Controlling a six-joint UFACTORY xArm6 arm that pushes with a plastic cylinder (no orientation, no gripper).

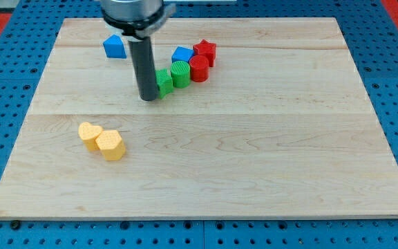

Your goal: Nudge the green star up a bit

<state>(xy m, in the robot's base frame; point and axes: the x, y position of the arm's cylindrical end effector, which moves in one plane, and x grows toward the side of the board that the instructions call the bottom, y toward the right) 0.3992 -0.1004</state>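
a wooden table top [206, 166] seen from above and slightly in front, on a blue pegboard. the arm carries no claw, only a straight dark rod, so there is nothing to open, close or grip. my tip [148, 98] rests on the wood in the upper middle of the table, touching or just beside the green star [164, 82] on its left and lower side; the rod hides part of that block, so its shape is hard to confirm.

the star sits at the lower left end of a tight cluster: a green cylinder [180, 73], a red cylinder [199, 68], a blue block [182, 54] and a red star [204, 51], closer to the top edge. a second blue block [115, 47] stands apart near the top left corner. two yellow blocks [101, 141] touch each other toward the left edge, lower down.

judged step: contact is made or about to be; the nudge itself appears not yet done. the next move calls for a short push toward the top edge, begun from under the star. there is open wood above the star, but the green cylinder is right against it and may be dragged along.
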